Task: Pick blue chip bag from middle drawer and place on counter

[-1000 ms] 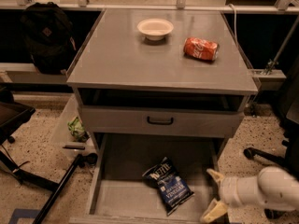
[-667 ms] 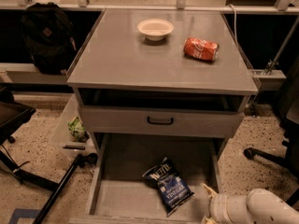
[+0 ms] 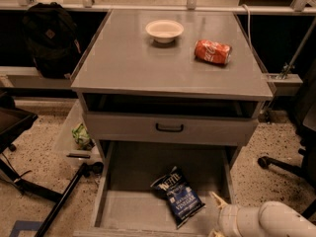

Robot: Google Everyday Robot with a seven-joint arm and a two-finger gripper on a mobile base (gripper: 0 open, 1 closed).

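Note:
The blue chip bag [image 3: 177, 197] lies flat on the floor of the open middle drawer [image 3: 128, 209], right of centre, with its white lettering facing up. My gripper [image 3: 216, 216] is at the bottom right of the view, low over the drawer's right front corner and just right of the bag. It is not touching the bag. Its tan fingers [image 3: 217, 199] are spread apart and hold nothing. The white arm [image 3: 261, 221] runs off the bottom right. The grey counter [image 3: 123, 63] is above, at the top of the cabinet.
A white bowl [image 3: 164, 30] and a red soda can [image 3: 212, 52] lying on its side sit at the back of the counter. A grey drawer front with a black handle [image 3: 169, 128] overhangs the open drawer. Backpack [image 3: 49, 38], green packet [image 3: 81, 135] and black stand [image 3: 59, 201] are left; a chair base [image 3: 281, 164] is right.
My gripper has moved left and lower in the view, closer to the bag's right side. The bag, can and bowl have not moved.

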